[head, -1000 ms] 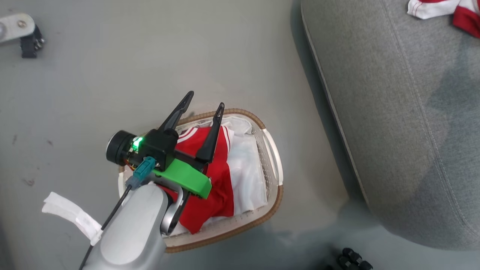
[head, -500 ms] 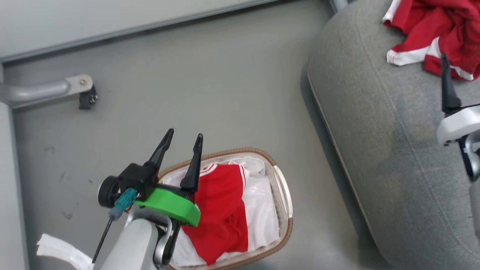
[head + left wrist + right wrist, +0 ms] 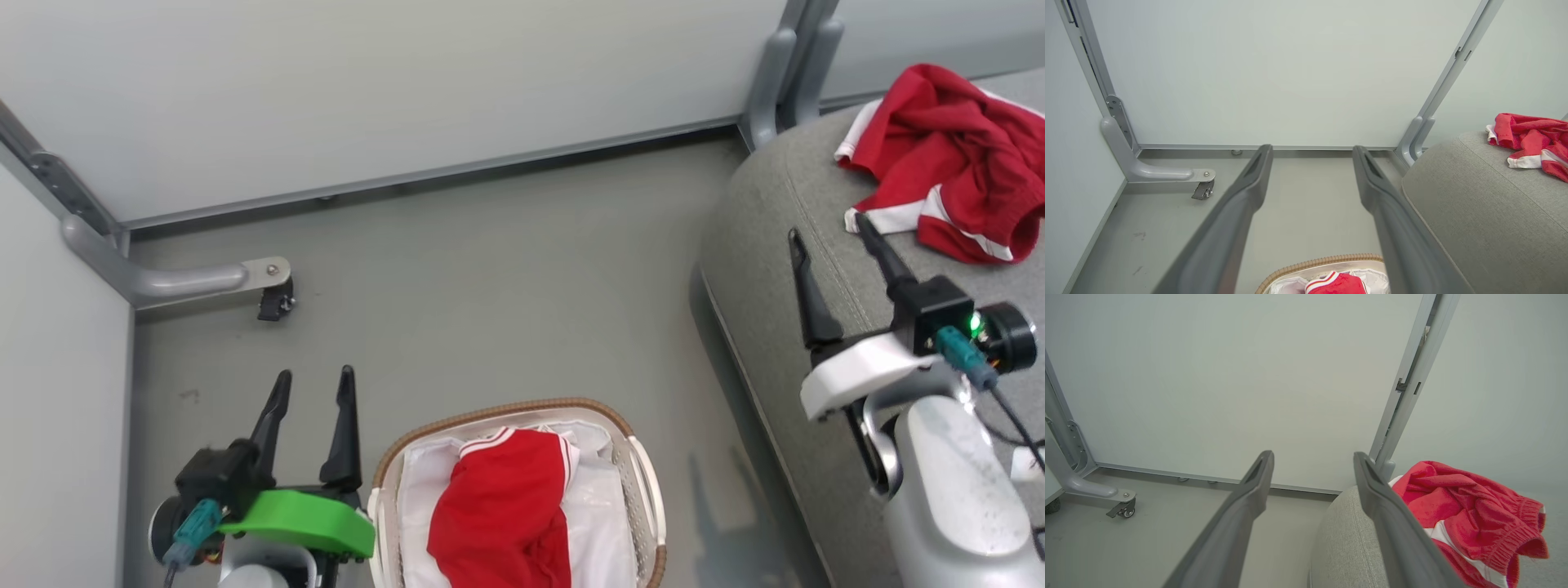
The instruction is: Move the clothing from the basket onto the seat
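Clothing [image 3: 502, 510] lies in two places: one red piece heaped in the basket [image 3: 645, 482] at the bottom centre of the head view, another crumpled on the seat [image 3: 816, 180] at the upper right. Against a second ago, your head camera has tipped up, so the wall [image 3: 408, 82] now fills the top of the frame. Your left claw [image 3: 315, 376], which then hung over the basket's red cloth, now stands just left of the basket, above the floor [image 3: 490, 286]. Your right claw [image 3: 827, 230] has come into the frame at the right, over the seat's edge. Both claws are spread fully with nothing between the fingers and touch nothing. The left wrist view catches what the right one misses: the basket's far rim and a scrap of red at its bottom edge. The right wrist view shows the seat's heap up close, just right of its right finger.
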Tool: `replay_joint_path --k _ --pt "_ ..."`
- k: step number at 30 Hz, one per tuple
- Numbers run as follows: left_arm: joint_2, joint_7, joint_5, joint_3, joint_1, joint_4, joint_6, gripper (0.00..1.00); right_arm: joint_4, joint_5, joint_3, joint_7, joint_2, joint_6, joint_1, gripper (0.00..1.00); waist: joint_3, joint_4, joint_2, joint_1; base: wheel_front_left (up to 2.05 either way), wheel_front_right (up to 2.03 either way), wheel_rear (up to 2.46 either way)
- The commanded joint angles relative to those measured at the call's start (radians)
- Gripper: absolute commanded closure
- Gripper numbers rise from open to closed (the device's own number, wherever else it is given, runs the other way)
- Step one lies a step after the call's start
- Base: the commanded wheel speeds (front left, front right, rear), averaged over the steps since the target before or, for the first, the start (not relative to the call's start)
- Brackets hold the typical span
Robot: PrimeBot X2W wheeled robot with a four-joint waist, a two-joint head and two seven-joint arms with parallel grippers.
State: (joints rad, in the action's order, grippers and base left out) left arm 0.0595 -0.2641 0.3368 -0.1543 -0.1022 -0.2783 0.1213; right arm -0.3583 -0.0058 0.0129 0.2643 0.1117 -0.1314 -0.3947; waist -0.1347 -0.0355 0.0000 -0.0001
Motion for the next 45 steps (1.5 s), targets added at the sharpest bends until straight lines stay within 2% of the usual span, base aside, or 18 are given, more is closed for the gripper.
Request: replay_joint_path --k 1,5,12,25,45 --pt "-0.001 0.0 -0.013 0.023 0.026 0.008 -0.008 0.0 0.012 0.011 0.003 0.0 -0.009 0.001 0.037 0.0 0.043 0.038 0.0 0.0001 0.0 0.0 0.0" --pt "-0.006 0.0 -0.017 0.076 0.071 0.024 -0.015 0.0 0.043 0.024 0.011 0.0 -0.043 0.001 0.109 0.0 0.061 0.045 0.0 0.0001 0.0 0.0 0.0" --pt "-0.009 -0.001 -0.001 0.126 0.136 0.034 -0.014 0.0 0.061 0.079 0.01 0.0 -0.059 0.001 0.217 0.0 0.084 0.044 0.0 0.0001 0.0 0.0 0.0" --pt "-0.009 -0.001 0.029 0.112 0.197 0.036 -0.042 0.0 0.069 0.113 -0.025 0.0 -0.059 0.001 0.31 0.0 0.114 0.042 0.0 0.0001 0.0 0.0 0.0" --pt "-0.009 -0.001 0.01 0.099 0.16 0.002 -0.032 0.0 0.065 0.107 -0.033 0.0 -0.06 0.001 0.303 0.0 0.119 0.044 0.0 0.0001 0.0 0.0 0.0"
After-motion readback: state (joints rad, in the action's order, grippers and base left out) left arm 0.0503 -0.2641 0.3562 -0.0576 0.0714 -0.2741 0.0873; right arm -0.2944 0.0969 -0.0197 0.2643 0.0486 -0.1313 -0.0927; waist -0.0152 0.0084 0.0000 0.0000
